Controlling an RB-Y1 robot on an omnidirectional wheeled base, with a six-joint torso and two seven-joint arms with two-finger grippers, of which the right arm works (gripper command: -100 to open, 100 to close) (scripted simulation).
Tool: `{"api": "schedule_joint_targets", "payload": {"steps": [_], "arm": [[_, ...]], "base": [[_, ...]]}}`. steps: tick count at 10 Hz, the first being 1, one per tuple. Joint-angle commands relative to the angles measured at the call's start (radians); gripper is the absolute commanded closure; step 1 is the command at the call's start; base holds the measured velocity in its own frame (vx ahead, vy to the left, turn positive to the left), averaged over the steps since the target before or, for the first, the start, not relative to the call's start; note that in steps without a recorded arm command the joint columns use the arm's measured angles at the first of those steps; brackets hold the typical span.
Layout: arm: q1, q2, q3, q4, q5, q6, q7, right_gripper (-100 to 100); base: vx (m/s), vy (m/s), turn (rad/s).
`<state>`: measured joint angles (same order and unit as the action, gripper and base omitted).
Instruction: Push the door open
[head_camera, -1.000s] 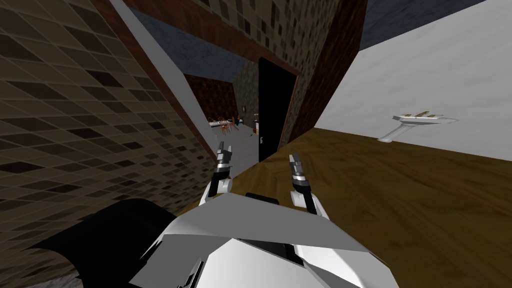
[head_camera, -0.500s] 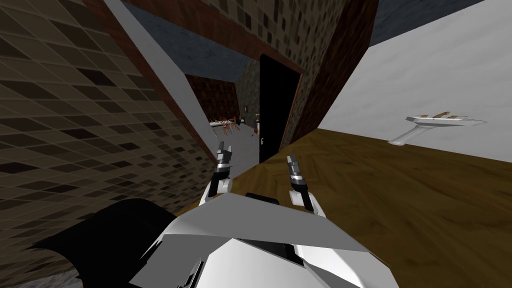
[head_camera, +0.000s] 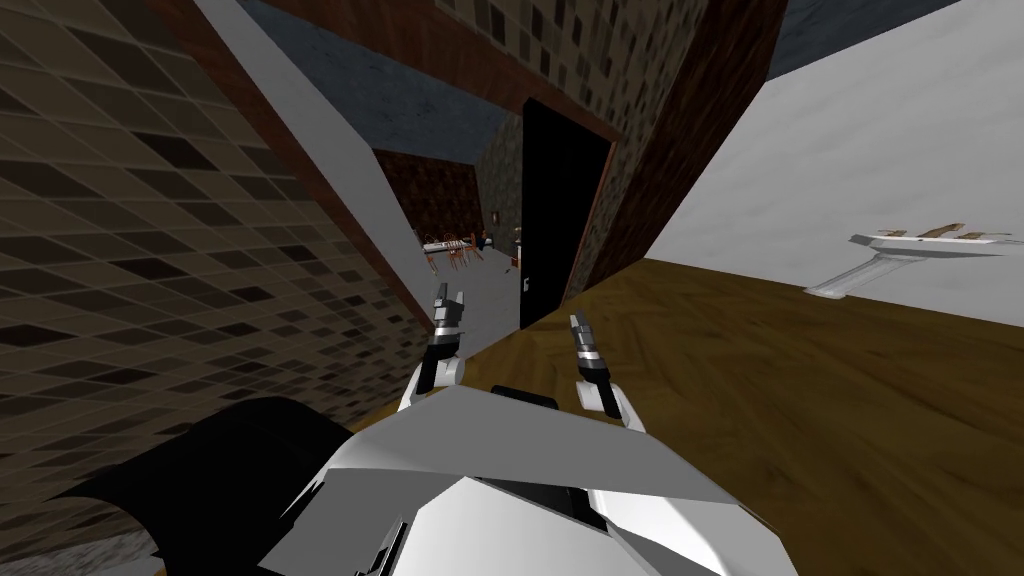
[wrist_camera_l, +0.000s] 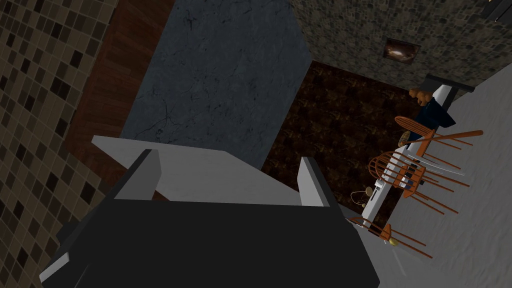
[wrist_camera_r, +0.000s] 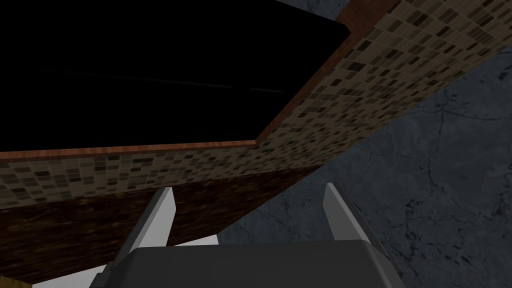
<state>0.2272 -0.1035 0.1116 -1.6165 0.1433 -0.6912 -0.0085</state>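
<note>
Claws nearest: my left claw (head_camera: 450, 296) and my right claw (head_camera: 578, 321) point forward side by side over the brown wood-plank floor (head_camera: 800, 420). Both are open and hold nothing. The thin light grey fingers (wrist_camera_l: 145, 175) of the left and the fingers (wrist_camera_r: 157, 215) of the right stand well spread. Just past the left claw the planks end at a plain grey floor (head_camera: 490, 300). There a flat light grey panel (head_camera: 300, 100) runs up beside a brown-and-tan mosaic-tiled wall (head_camera: 150, 250) on my left. Ahead of the right claw, apart from it, stands the door (head_camera: 560, 200): a flat black slab in a thin reddish-brown wooden frame, set in another tiled wall, with a small pale fitting (head_camera: 524, 283) near its edge toward the passage. Whether it sits flush in that frame I cannot tell. Farther off, between panel and door, a long white surface (wrist_camera_l: 377, 200) with orange-brown spindle-back wooden chairs (wrist_camera_l: 410, 170) beside it stands on the grey floor. Well off to my right, a white table-like piece stands on the planks before a plain white wall (head_camera: 850, 130).
</note>
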Motion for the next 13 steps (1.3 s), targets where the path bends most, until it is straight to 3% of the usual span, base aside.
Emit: {"api": "schedule_joint_targets", "payload": {"steps": [1,5,6,7,13], "arm": [[-0.015,-0.001,0.002,0.032,0.001,0.0,-0.004,-100],[-0.048,-0.003,0.008,0.114,0.004,-0.009,-0.013,-100],[-0.064,-0.003,0.011,0.155,0.006,-0.014,-0.017,-100],[-0.064,-0.003,0.011,0.155,0.006,-0.014,-0.017,-100],[-0.113,0.0,0.02,0.279,0.011,-0.029,-0.03,-100]], "base": [[0.083,-0.038,0.077],[0.099,-0.028,0.066],[0.133,-0.041,0.103],[0.108,-0.047,0.062],[0.08,-0.037,0.067]]}}
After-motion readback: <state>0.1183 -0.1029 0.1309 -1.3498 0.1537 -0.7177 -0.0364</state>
